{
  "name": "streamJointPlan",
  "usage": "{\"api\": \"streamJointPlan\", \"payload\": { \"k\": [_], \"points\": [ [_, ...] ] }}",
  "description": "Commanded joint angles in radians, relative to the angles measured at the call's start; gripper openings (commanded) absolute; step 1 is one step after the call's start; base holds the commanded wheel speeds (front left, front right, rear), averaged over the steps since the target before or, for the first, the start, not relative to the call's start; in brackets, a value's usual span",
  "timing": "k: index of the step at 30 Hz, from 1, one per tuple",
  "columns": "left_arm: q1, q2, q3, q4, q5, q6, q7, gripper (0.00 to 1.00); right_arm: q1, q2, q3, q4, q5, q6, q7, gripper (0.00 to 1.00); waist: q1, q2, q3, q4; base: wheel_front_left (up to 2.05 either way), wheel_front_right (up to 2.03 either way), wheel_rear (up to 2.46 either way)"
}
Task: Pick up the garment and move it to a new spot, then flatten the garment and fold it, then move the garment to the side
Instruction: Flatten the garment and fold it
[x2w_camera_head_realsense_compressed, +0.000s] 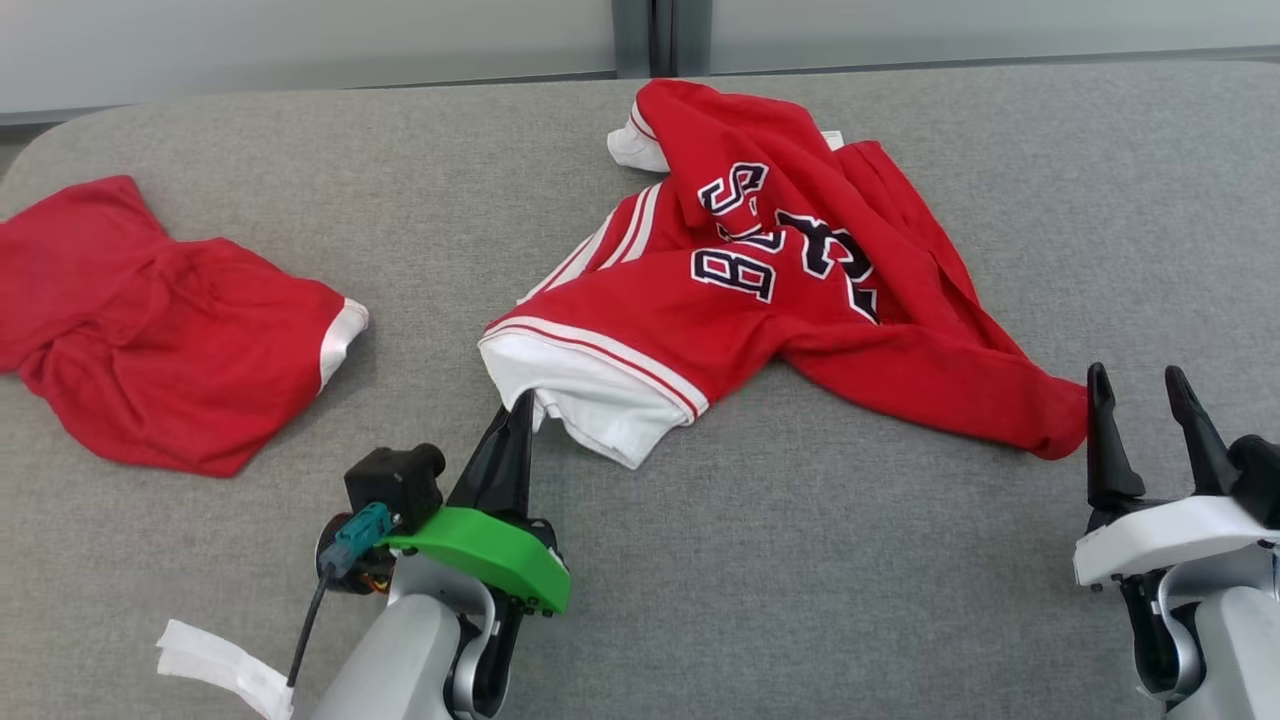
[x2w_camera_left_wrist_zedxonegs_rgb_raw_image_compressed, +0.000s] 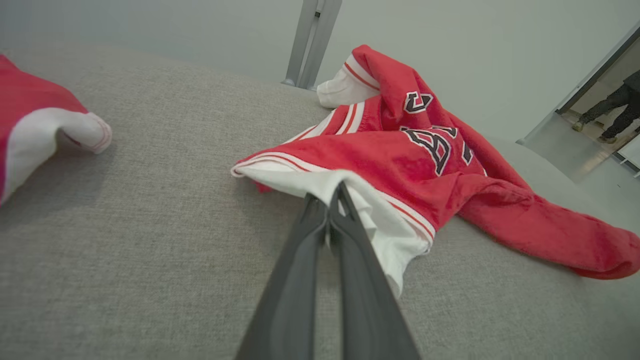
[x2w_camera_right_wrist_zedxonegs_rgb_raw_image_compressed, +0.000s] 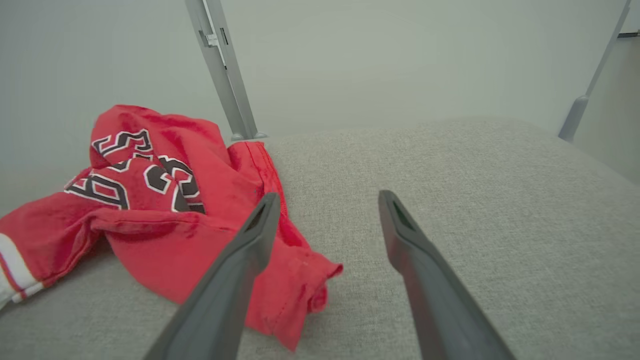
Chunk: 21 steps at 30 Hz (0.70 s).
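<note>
**A:** Nearest, low centre-left: the left gripper (x2w_camera_head_realsense_compressed: 522, 405), fingers pressed together, pinching the white cuff (x2w_camera_head_realsense_compressed: 590, 400) of the garment (x2w_camera_head_realsense_compressed: 780, 300).

**B:** And the right gripper (x2w_camera_head_realsense_compressed: 1137, 375)?

**A:** Lower right, spread, holding nothing. The garment's red corner (x2w_camera_head_realsense_compressed: 1055, 430) lies just left of it.

**B:** So the garment stretches left-to-right between them, bunched toward upper centre.

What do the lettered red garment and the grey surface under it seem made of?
The garment looks like soft knit fabric, possibly fleece: matte, slightly fuzzy, lying in limp folds. The grey surface looks like woven upholstery cloth: matte, with a fine heathered weave and a rounded, padded-looking edge.
</note>
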<state>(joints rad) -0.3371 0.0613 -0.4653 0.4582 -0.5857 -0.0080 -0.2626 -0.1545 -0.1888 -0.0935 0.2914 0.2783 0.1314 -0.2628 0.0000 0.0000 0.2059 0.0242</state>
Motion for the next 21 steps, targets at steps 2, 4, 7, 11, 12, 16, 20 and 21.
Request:
{"api": "streamJointPlan", "payload": {
  "k": [2,4,7,11,12,16,20,21],
  "points": [
    [0.022,0.002,0.013,-0.018,0.035,-0.009,-0.002,0.0,-0.036,-0.024,0.014,0.067,0.043,-0.001,-0.003,1.0,0.0,0.0,-0.001,0.02,0.0,0.0,0.0],
    [0.031,-0.001,0.019,-0.023,0.052,-0.016,-0.002,0.0,-0.049,-0.041,0.021,0.125,0.093,-0.002,-0.003,1.0,0.0,0.0,-0.002,0.028,0.0,0.0,0.0],
    [0.041,-0.005,0.023,-0.027,0.066,-0.025,-0.002,0.0,-0.066,-0.073,0.067,0.175,0.149,-0.001,-0.003,1.0,0.0,0.0,-0.001,0.035,0.0,0.0,0.0],
    [0.05,-0.008,0.026,-0.024,0.073,-0.033,-0.002,0.0,-0.065,-0.102,0.114,0.188,0.206,-0.002,-0.003,1.0,0.0,0.0,0.0,0.033,0.0,0.0,0.0],
    [0.052,-0.009,0.027,-0.023,0.075,-0.034,-0.002,0.0,-0.062,-0.105,0.129,0.186,0.22,-0.002,-0.003,1.0,0.0,0.0,0.0,0.032,0.0,0.0,0.0],
    [0.058,-0.009,0.032,-0.018,0.081,-0.037,-0.003,0.0,-0.049,-0.13,0.179,0.178,0.261,-0.002,-0.003,1.0,0.0,0.0,-0.002,0.025,0.0,0.0,0.0],
    [0.059,-0.01,0.033,-0.02,0.071,-0.037,-0.003,0.0,-0.04,-0.143,0.221,0.163,0.289,-0.002,-0.003,1.0,0.0,0.0,-0.004,0.018,0.0,0.0,0.0],
    [0.06,-0.01,0.033,-0.021,0.069,-0.035,-0.003,0.0,-0.039,-0.149,0.23,0.161,0.292,-0.002,-0.003,1.0,0.0,0.0,-0.005,0.016,0.0,0.0,0.0]
  ]
}}
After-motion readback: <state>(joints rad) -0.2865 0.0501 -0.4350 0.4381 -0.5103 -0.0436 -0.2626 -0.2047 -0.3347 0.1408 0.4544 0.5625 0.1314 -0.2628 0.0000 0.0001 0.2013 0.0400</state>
